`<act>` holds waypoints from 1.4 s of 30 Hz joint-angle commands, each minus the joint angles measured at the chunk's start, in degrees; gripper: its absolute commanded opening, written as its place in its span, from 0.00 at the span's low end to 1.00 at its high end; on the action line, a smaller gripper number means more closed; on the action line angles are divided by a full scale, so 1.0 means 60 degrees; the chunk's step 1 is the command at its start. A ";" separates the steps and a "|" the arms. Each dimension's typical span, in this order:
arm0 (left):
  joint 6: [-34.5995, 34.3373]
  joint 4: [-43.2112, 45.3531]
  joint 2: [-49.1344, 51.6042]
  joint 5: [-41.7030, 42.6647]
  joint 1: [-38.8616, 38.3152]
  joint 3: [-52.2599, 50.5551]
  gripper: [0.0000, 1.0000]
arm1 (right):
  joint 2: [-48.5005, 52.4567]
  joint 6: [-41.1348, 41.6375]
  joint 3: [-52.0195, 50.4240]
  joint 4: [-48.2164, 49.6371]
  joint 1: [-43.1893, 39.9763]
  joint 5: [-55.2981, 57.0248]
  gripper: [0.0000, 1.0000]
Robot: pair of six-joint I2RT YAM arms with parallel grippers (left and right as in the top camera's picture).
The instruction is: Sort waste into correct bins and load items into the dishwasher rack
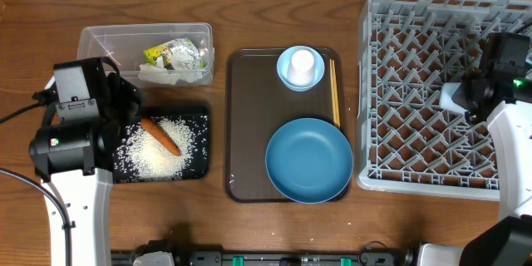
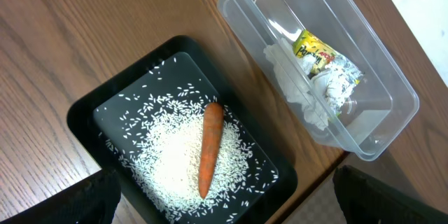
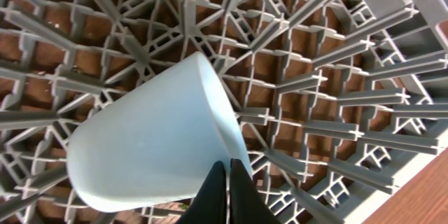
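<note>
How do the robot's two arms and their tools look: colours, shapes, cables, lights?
Both arms have white links and black boxy joint housings. The left arm trails black cables and shows a small green light; the right arm shows one too. The left tool and right tool have black fingers.

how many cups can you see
2: white cup in the light-blue bowl on the brown tray; pale-blue cup held by the right end effector at the rack.

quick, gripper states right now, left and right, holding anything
Left gripper: open, holding nothing, above the black tray.
Right gripper: closed on the rim of the pale-blue cup, over the rack.
</note>
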 commanded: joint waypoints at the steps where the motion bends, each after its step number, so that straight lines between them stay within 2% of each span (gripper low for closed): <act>1: -0.0015 -0.0029 0.0036 -0.0018 0.0062 0.0022 0.99 | -0.0066 0.0007 -0.0044 0.0004 -0.0113 -0.0783 0.06; 3: -0.0015 -0.0029 0.0036 -0.0018 0.0062 0.0022 0.99 | -0.0062 -0.0004 -0.0044 -0.0069 -0.0280 -0.0845 0.11; 5: -0.0015 -0.0029 0.0036 -0.0018 0.0062 0.0022 0.99 | -0.0062 -0.0051 -0.0047 -0.0098 -0.0477 -0.0863 0.32; 6: -0.0015 -0.0029 0.0036 -0.0018 0.0062 0.0022 0.99 | -0.0062 -0.0149 -0.0047 -0.0084 -0.0601 -0.0911 0.38; 7: -0.0015 -0.0029 0.0036 -0.0018 0.0062 0.0022 0.99 | -0.0062 -0.0200 -0.0047 -0.0058 -0.0688 -0.0954 0.39; 15: -0.0015 -0.0029 0.0036 -0.0018 0.0062 0.0022 0.99 | -0.0018 -0.1504 -0.0062 0.0131 -0.1275 -0.2346 0.42; 19: -0.0015 -0.0029 0.0036 -0.0018 0.0062 0.0022 0.99 | 0.0120 -0.1657 -0.0062 0.0164 -0.1304 -0.2514 0.47; 25: -0.0015 -0.0029 0.0036 -0.0018 0.0062 0.0022 0.99 | 0.0426 -0.2218 -0.0066 0.0255 -0.1308 -0.3326 0.47; 28: -0.0015 -0.0029 0.0036 -0.0018 0.0062 0.0022 0.99 | 0.0426 -0.2226 -0.0066 0.0259 -0.1304 -0.3377 0.41; 33: -0.0015 -0.0029 0.0036 -0.0018 0.0062 0.0022 0.99 | 0.0415 -0.2255 -0.0066 0.0022 -0.1304 -0.3614 0.39; 42: -0.0015 -0.0029 0.0036 -0.0018 0.0062 0.0022 0.99 | -0.0036 -0.1770 -0.0062 -0.0441 -0.1300 -0.3118 0.42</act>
